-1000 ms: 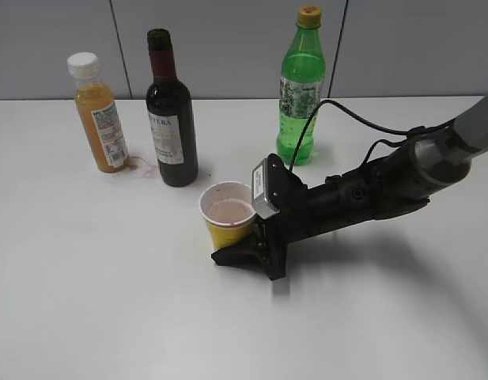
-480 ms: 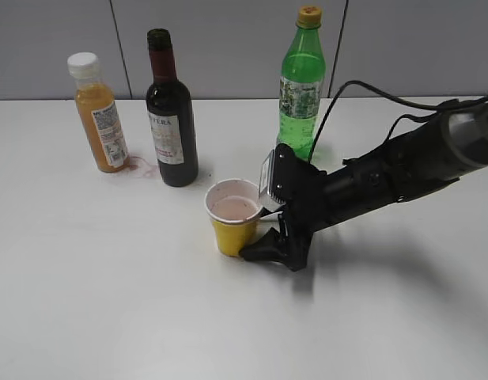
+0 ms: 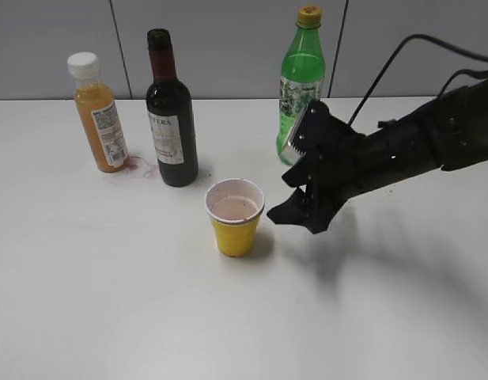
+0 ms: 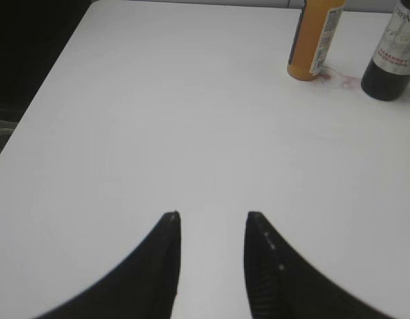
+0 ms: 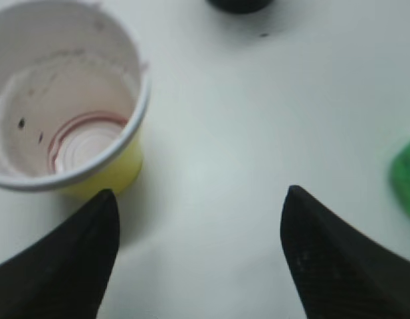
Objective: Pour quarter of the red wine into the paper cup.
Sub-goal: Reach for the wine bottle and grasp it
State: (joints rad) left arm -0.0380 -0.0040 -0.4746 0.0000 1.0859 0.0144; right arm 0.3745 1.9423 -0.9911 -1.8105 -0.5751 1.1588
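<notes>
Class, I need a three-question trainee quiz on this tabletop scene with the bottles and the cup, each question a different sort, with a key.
1. True or false: the right gripper grips the paper cup.
2. Which bottle stands nearest the cup? A orange juice bottle B red wine C green soda bottle
3. Fill in: the cup's rim is ____.

Key: 1 false, it hangs open beside it. 2 B. 3 white.

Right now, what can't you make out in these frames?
- Wine bottle: dark glass hides its fill level in the exterior view; the left wrist view cuts off its top.
- Paper cup: right wrist view blurred, only a reddish ring shows inside.
- Left gripper: outside the exterior view.
</notes>
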